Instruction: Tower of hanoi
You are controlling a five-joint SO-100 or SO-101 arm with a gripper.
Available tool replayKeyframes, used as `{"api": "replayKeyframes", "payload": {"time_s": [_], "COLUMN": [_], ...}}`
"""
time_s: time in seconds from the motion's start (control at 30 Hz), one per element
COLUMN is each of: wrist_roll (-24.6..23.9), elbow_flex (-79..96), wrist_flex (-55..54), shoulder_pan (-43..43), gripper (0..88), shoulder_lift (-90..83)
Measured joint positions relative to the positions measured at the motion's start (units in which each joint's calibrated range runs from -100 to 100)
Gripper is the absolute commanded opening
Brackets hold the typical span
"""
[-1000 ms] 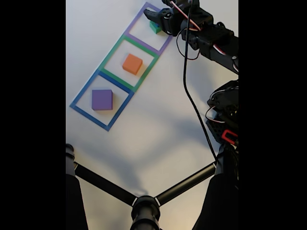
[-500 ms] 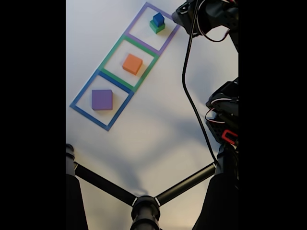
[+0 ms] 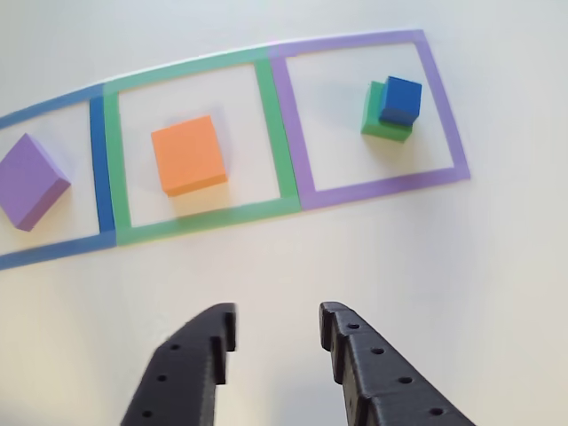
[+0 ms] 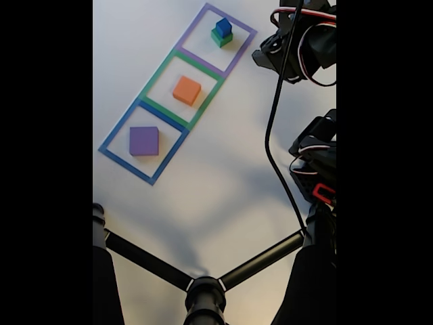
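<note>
Fixed view: three tape squares lie in a diagonal row on the white surface, with the arm off to the upper right, apart from the blocks.
Blue cube: sits on top of the green block, shifted toward one corner so the green shows along two sides.
Green block: inside the purple tape square, resting flat on the surface.
Orange block: alone in the green tape square, the middle one, touching no tape.
Purple block: alone in the blue tape square, turned at an angle in the other view.
Hand: empty, its two black fingers parted with a clear gap of bare surface between them, hanging near the surface and well short of the row of squares.
Foreground of fixed view: black stand legs cross the lower part.
</note>
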Motion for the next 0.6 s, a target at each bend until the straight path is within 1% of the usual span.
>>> {"api": "replayKeyframes", "payload": {"time_s": [0.1, 0.23, 0.37, 0.47, 0.6], "wrist_roll": [0.2, 0.4, 0.4, 0.4, 0.4], "elbow_flex": [8.6, 22.4, 35.7, 45.8, 54.0], "wrist_flex": [-6.2, -17.6, -30.8, -43.2, -56.2], "shoulder_pan": [-0.1, -0.1, -0.1, -1.7, -2.7], "gripper": [26.2, 32.1, 34.3, 36.3, 38.8], "shoulder_lift": [-2.5, -6.5, -9.8, -10.8, -10.5]}}
